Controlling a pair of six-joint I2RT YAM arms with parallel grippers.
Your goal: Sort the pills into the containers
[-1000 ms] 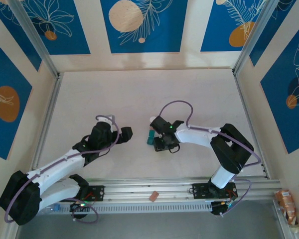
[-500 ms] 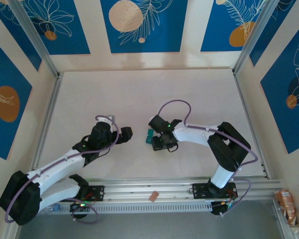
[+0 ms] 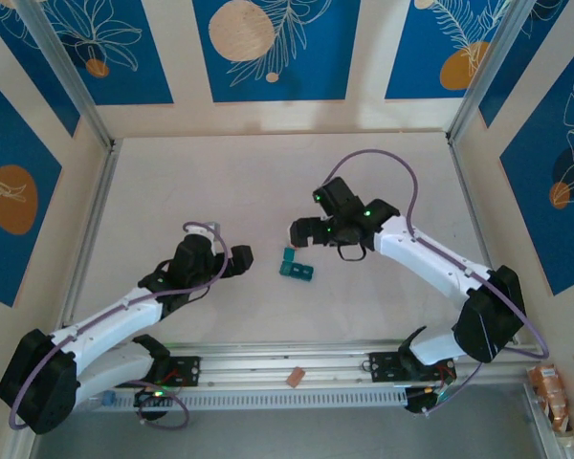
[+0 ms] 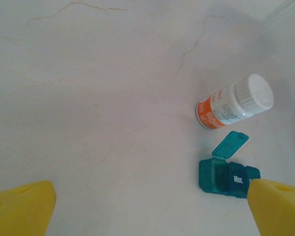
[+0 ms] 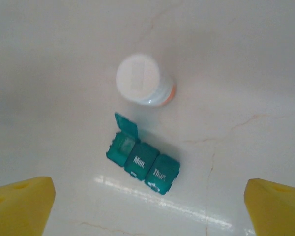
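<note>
Beside the white bottle, teal organiser, one lid up; left hand, right hand apart.

Teal pill organiser with white day lettering; white bottle with an orange label band; pale cream counter veined faintly brown like marble; yellow fingertips; blue wall panels with white leaf outlines and orange discs
</note>
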